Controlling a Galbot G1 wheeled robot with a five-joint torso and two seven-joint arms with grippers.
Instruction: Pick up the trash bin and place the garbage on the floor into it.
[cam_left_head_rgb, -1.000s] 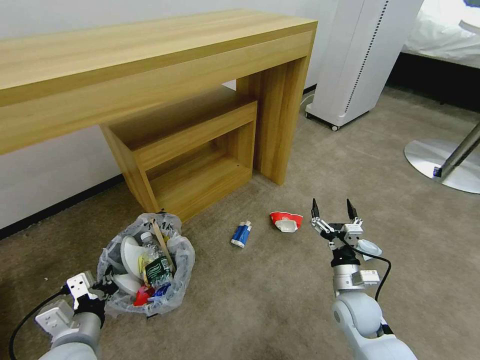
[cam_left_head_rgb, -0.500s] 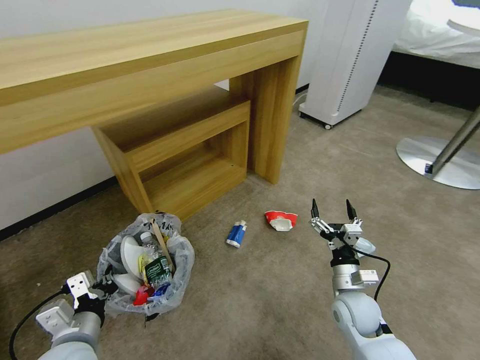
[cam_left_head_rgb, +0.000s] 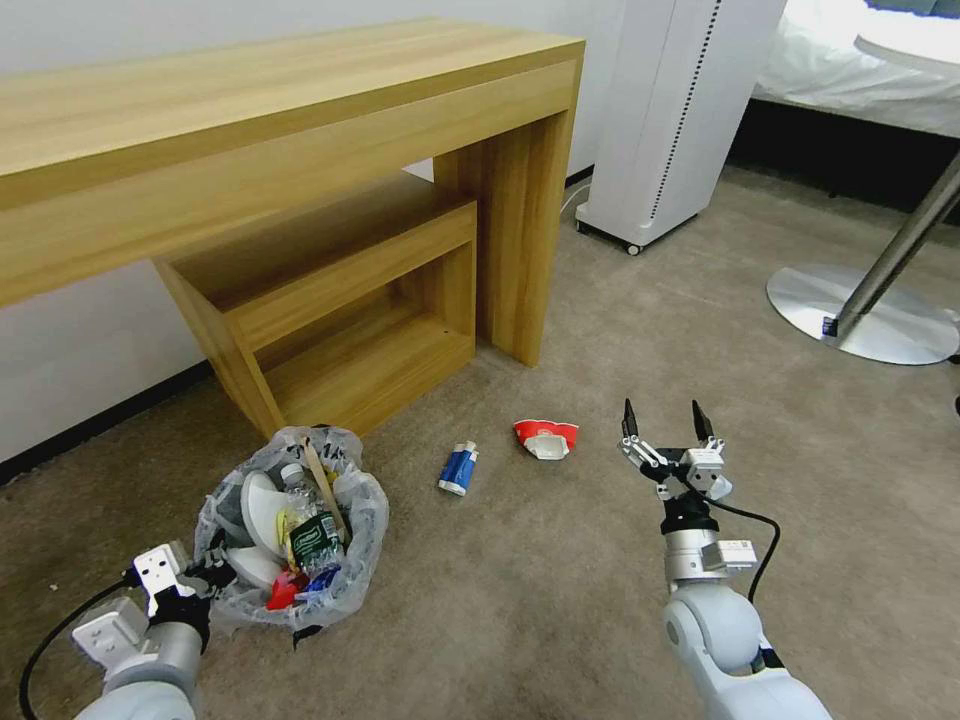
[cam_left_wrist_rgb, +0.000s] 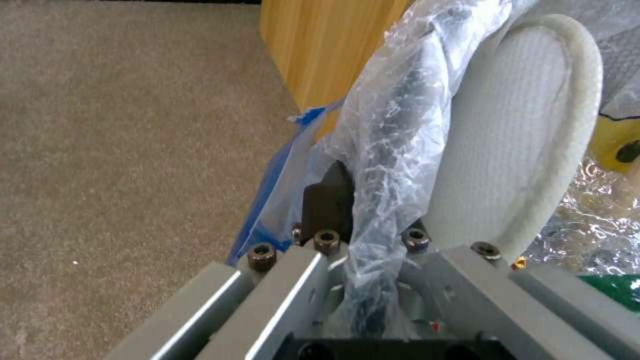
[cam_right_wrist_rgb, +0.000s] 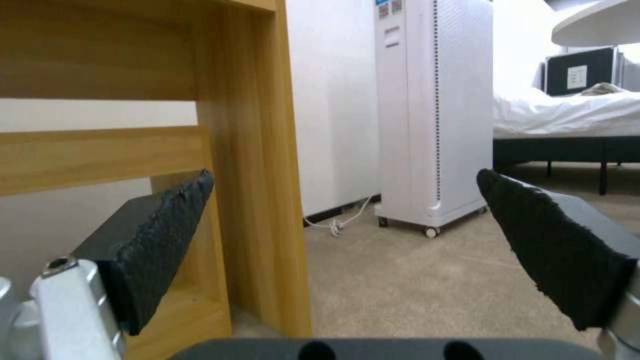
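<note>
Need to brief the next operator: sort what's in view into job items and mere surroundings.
Job:
trash bin, rim clamped by left end effector
blue-white tube on floor
red-white wrapper on floor
right end effector, open, empty

Surroundings:
wooden desk
white appliance
round metal base

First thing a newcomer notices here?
The trash bin, stuffed with litter in a crinkly bag, clamped at its rim by the left gripper. Then the right gripper, open, above the floor, with a blue-white tube and a red-white wrapper lying between them.
</note>
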